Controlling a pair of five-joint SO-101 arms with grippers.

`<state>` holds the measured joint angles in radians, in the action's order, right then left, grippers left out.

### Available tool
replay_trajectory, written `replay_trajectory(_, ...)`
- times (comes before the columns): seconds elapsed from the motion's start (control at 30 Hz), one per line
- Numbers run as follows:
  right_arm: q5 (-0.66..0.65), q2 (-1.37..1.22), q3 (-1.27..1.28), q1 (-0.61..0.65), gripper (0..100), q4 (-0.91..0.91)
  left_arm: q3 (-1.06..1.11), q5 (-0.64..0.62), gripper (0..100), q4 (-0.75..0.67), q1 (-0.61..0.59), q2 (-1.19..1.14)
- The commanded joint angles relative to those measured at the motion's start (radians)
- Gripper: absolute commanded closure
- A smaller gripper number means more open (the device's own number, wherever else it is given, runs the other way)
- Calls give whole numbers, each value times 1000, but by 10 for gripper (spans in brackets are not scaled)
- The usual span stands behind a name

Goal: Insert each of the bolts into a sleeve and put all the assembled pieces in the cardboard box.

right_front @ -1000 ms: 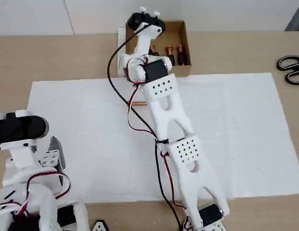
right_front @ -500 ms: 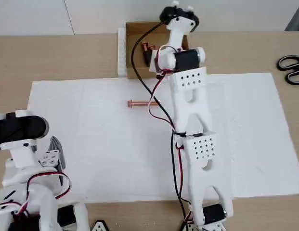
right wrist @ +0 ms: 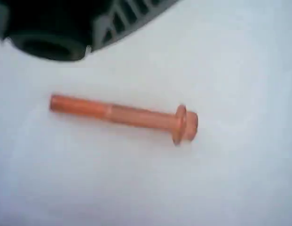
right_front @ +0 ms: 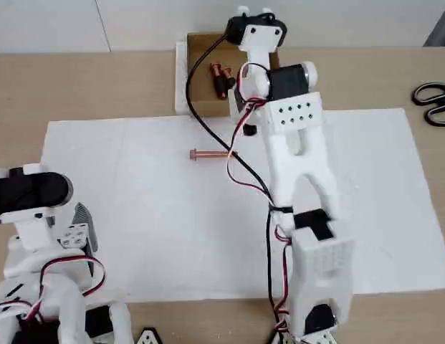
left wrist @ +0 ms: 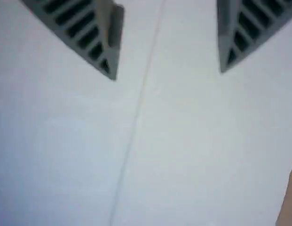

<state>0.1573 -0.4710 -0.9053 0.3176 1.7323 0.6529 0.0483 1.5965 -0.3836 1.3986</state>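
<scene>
A copper bolt (right_front: 208, 153) lies alone on the white sheet, a little in front of the cardboard box (right_front: 199, 44); the right wrist view shows the same bolt (right wrist: 124, 116) lying flat with its flanged head to one side. Several assembled pieces (right_front: 221, 75) rest in the box, partly hidden by my right arm (right_front: 294, 136), which stretches from the near edge up over the box. A black sleeve held in my right gripper (right wrist: 113, 21) hangs above the bolt, apart from it. At the near left corner my left gripper (left wrist: 167, 70) is open over bare sheet, holding nothing.
The white sheet (right_front: 136, 215) covers most of the wooden table. Black-handled scissors (right_front: 433, 102) lie at the far right edge. A white strip (right_front: 181, 79) stands against the box's left side. My left arm's base (right_front: 36, 287) fills the near left corner.
My right arm has swung from the box's left side to its right and folded back at the elbow, uncovering the bolt on the sheet. The left arm has not moved.
</scene>
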Motion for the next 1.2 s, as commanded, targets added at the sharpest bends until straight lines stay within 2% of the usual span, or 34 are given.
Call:
replay_trajectory(0.0,-14,116,144,-12,992,5,-2,5,863,-29,0,-2)
replay_trajectory(0.1,-28,113,198,-36,992,-5,-2,5,863,-29,2,-2)
replay_trajectory(0.3,-190,25,249,-65,991,-33,-1,5,863,-29,2,-2)
replay_trajectory(0.63,-192,-197,247,-71,989,-44,-1,17,863,-29,2,-2)
replay_trajectory(0.87,-192,-209,247,-88,982,-36,-1,17,863,-28,2,-2)
replay_trajectory(1.03,-190,-209,249,-147,912,-19,-1,17,863,-28,2,-2)
replay_trajectory(1.17,-190,-209,249,-159,905,-12,-1,17,863,-28,2,-2)
